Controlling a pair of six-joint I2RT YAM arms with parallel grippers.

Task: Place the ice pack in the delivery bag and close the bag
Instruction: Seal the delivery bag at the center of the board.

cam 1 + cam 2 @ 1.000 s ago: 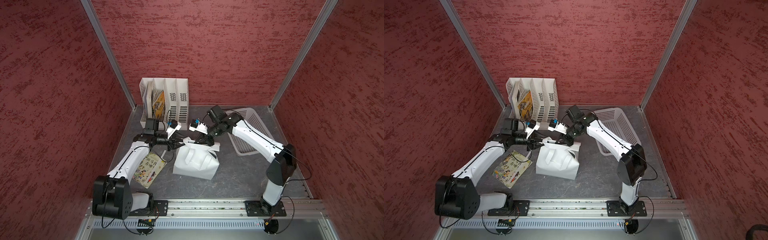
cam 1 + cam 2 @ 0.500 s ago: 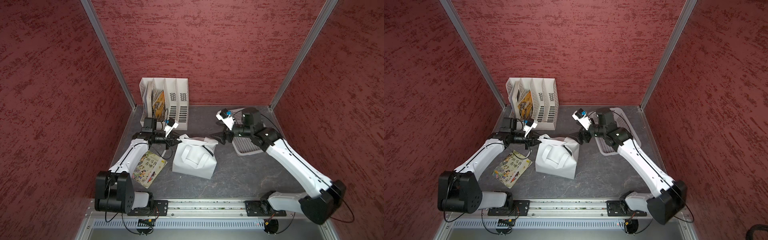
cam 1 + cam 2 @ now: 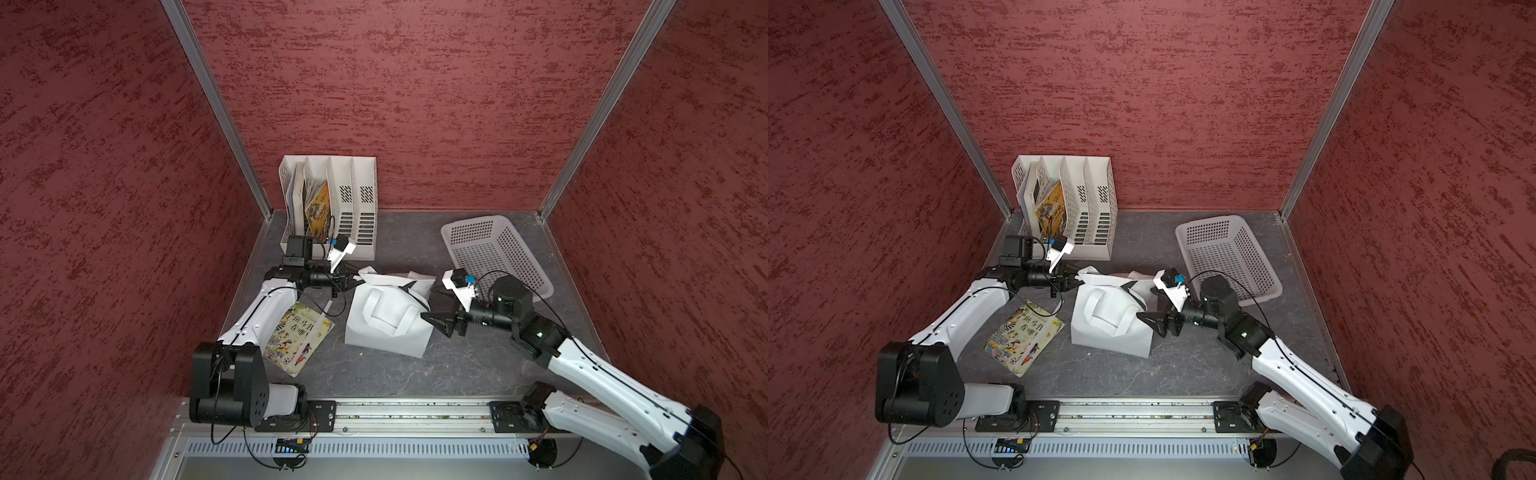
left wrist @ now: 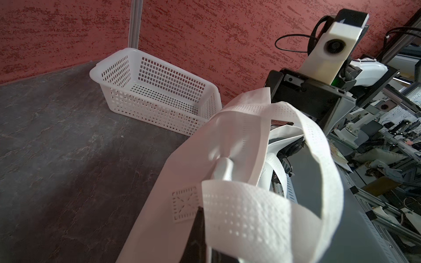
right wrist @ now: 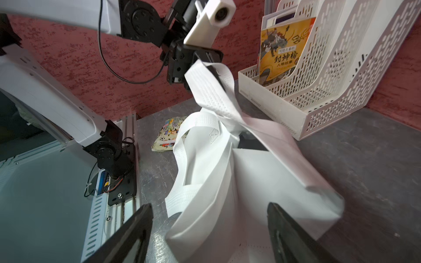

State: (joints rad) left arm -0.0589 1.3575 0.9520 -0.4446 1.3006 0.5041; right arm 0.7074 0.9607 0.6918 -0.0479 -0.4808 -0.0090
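The delivery bag (image 3: 386,320) stands mid-table, white and soft-sided, its top rumpled and its loop handles (image 5: 205,127) loose. My left gripper (image 3: 358,279) is at the bag's upper left corner, shut on a white handle strip (image 5: 205,75). That strip and the bag's fabric fill the left wrist view around the gripper (image 4: 201,211). My right gripper (image 3: 432,309) is open at the bag's right side. Its dark fingers (image 5: 134,227) stand wide apart, with the bag's wall (image 5: 227,205) just ahead between them, not gripped. The ice pack shows in no view.
A white perforated basket (image 3: 494,253) lies at the back right, just behind the right wrist. A white slotted file rack (image 3: 345,203) with books stands at the back left. A picture book (image 3: 297,338) lies flat beside the left arm. The arms' metal rail (image 3: 395,413) runs along the front edge.
My right gripper opened, left the bag's top, swung out toward the basket and came back toward the front at the bag's right side. My left gripper closed on the handle strip.
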